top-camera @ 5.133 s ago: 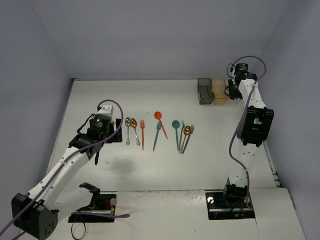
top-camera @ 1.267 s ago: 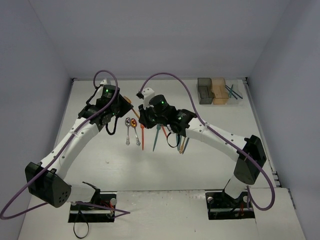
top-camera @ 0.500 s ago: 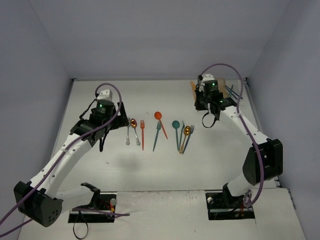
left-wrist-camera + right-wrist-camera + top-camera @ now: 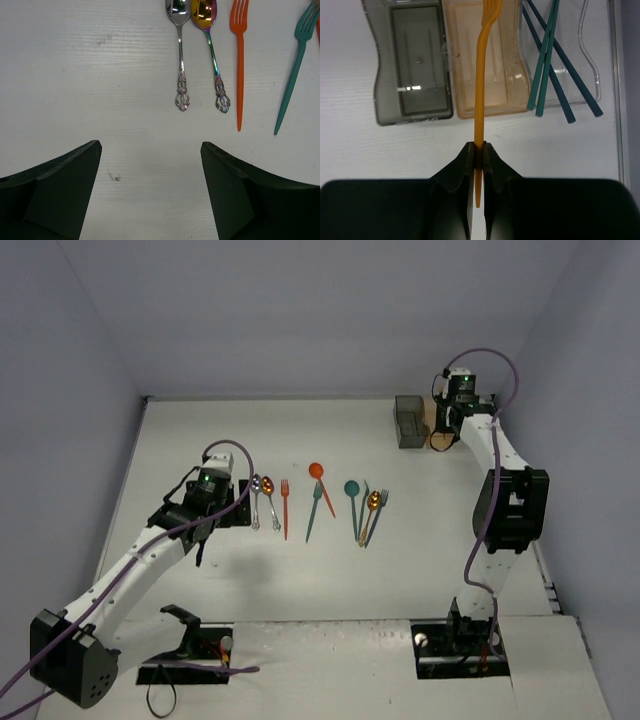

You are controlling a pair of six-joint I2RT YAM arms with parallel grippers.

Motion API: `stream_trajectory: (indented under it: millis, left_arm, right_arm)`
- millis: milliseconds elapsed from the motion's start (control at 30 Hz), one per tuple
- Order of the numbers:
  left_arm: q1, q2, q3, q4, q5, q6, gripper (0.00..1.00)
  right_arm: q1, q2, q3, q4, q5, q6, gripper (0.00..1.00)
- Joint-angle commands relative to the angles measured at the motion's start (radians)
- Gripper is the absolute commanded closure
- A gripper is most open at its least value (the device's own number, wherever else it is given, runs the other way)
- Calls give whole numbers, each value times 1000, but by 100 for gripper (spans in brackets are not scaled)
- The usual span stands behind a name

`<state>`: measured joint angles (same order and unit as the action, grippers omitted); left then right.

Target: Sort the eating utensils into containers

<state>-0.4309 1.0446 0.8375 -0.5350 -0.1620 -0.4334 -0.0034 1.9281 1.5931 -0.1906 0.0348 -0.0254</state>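
Note:
My right gripper (image 4: 479, 150) is shut on the handle of a yellow-orange fork (image 4: 480, 75). The fork's tines reach over the orange-tan bin (image 4: 465, 107). This bin stands between the dark grey bin (image 4: 417, 65) and the clear bin (image 4: 587, 60), which holds teal chopsticks (image 4: 545, 70). In the top view that gripper (image 4: 440, 436) hangs beside the dark grey bin (image 4: 409, 421). My left gripper (image 4: 150, 145) is open and empty, above bare table short of a silver spoon (image 4: 180, 50), a gold spoon (image 4: 212, 55), an orange fork (image 4: 239, 65) and a teal fork (image 4: 295, 70).
More utensils lie in a row mid-table: an orange spoon (image 4: 319, 475), a teal spoon (image 4: 352, 500), a gold spoon (image 4: 371, 508) and a blue-grey fork (image 4: 379, 512). The walls close the table at the back and sides. The arm bases (image 4: 460, 645) sit at the near edge.
My right arm has swung right and back with the fork, from beside the dark bin to over the bins. My left arm has drawn back a little toward the near side.

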Motion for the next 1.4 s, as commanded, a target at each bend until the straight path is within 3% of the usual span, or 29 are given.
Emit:
stream_trajectory:
  millis: [0,133,267,433,533,700,900,1367]
  left_arm:
    - [4,-6,26,75,1,22,22]
    - [4,-13,16,81,7,17,22]
    - [4,4,15,88,16,15,22]
    - [4,41,23,97,43,12,22]
    - [4,49,23,101,55,12,22]
    - [4,52,23,107,69,20,22]
    - [4,54,29,110,80,33,22]
    - [5,37,42,116,114,65,22]
  right_arm:
    - [-30,77,90,20,10,-41,100]
    - [-33,137,142,16,-10,-65,99]
    - [-33,161,170,8,-19,-72,92]
    - [-32,150,176,-4,-16,-75,65]
    - [-26,115,171,-7,-9,-73,56]
    - [-13,-31,129,-12,26,-7,50]
    - [67,-217,-63,-9,82,148,48]
    - [454,-473,-675,74,198,678,48]
